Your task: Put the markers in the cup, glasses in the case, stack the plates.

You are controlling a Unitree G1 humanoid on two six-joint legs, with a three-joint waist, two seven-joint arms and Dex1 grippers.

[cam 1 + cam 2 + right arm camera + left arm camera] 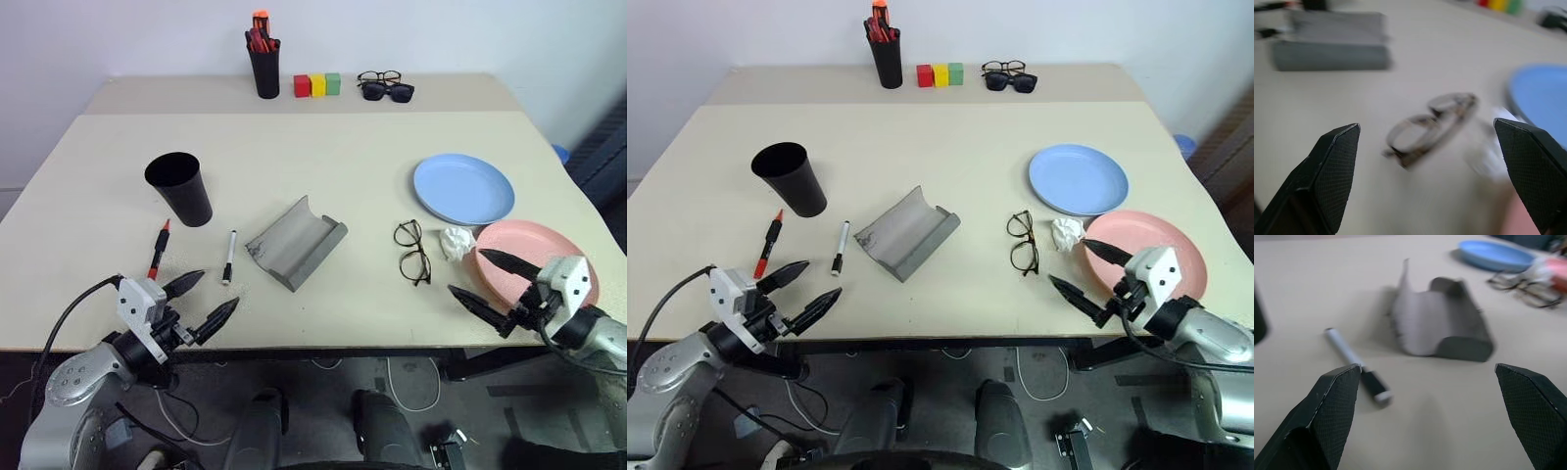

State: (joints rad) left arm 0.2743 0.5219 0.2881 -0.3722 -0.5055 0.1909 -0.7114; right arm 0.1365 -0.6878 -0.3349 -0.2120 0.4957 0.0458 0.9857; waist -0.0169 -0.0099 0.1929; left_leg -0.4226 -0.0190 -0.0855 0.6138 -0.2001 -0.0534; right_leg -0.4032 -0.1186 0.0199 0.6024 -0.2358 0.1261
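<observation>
While both end effectors gape wide and empty, the grey case [295,242] lies open, trough-shaped.

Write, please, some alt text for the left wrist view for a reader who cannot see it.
The open left gripper points across a beige table at a white marker with a black cap, lying just beyond its fingers. Past it sits an open grey glasses case, with a blue plate and wire-framed glasses farther off.
</observation>
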